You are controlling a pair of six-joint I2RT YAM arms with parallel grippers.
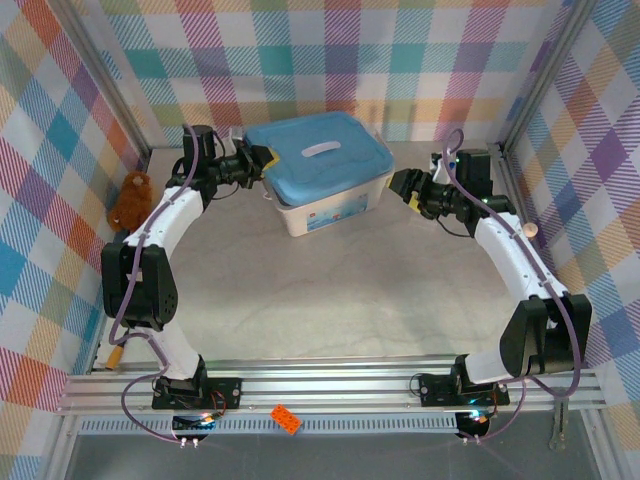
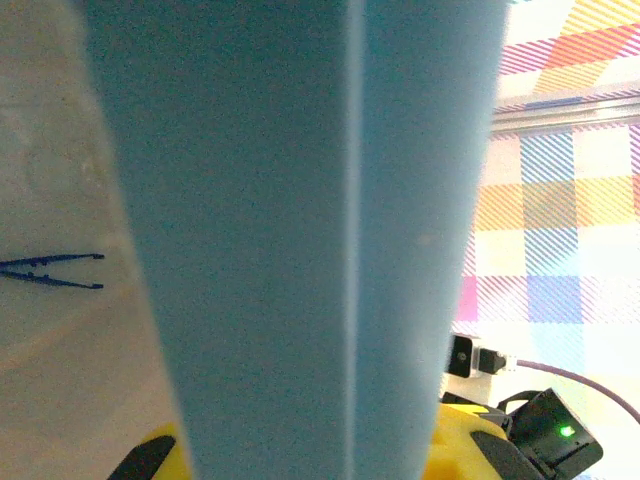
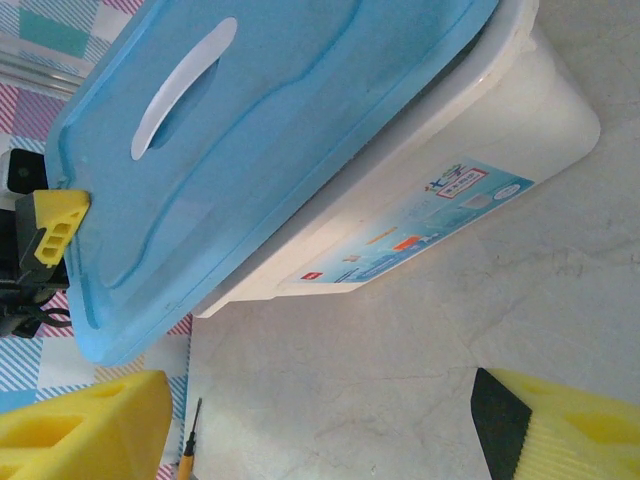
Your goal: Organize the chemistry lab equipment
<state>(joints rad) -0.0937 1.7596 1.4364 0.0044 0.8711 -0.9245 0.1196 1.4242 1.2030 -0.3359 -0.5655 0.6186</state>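
Note:
A white storage bin stands at the back centre of the table, and its blue lid lies askew over it. My left gripper is shut on the lid's left edge. In the left wrist view the lid runs edge-on between my yellow fingers. Slim blue tweezers lie on a pale surface to the lid's left. My right gripper hangs open just right of the bin, holding nothing. The right wrist view looks past the open right gripper to the lid and the bin's wall.
A brown plush toy sits against the left wall. An orange-handled screwdriver lies on the table near the left wall. An orange brick rests on the front rail. Plaid walls close in the back and both sides.

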